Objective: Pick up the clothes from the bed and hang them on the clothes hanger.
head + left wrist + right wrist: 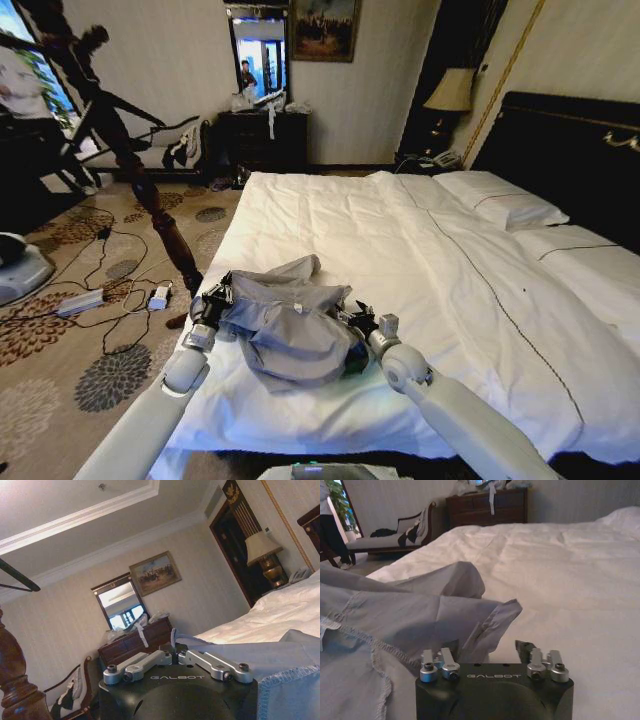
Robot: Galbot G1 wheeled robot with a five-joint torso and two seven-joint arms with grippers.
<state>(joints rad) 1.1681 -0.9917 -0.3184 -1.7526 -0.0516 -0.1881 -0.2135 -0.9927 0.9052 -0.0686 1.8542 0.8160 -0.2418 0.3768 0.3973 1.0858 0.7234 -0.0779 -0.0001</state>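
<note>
Pole [140, 180] standing off to my left, hanger [17, 580] up beside it w/ nothing on it. Left gripper [212, 300] & right gripper [357, 325] are flanking the shirt [290, 320], lying bunched near the bed [450, 270] edge. Left's clamped on it, right's still open. Hanging isn't done yet, I'd say.

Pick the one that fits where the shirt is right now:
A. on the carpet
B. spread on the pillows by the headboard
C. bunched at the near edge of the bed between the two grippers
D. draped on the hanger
C: the shirt lies crumpled on the bed near its front edge, with the left gripper and right gripper at its sides.
</note>
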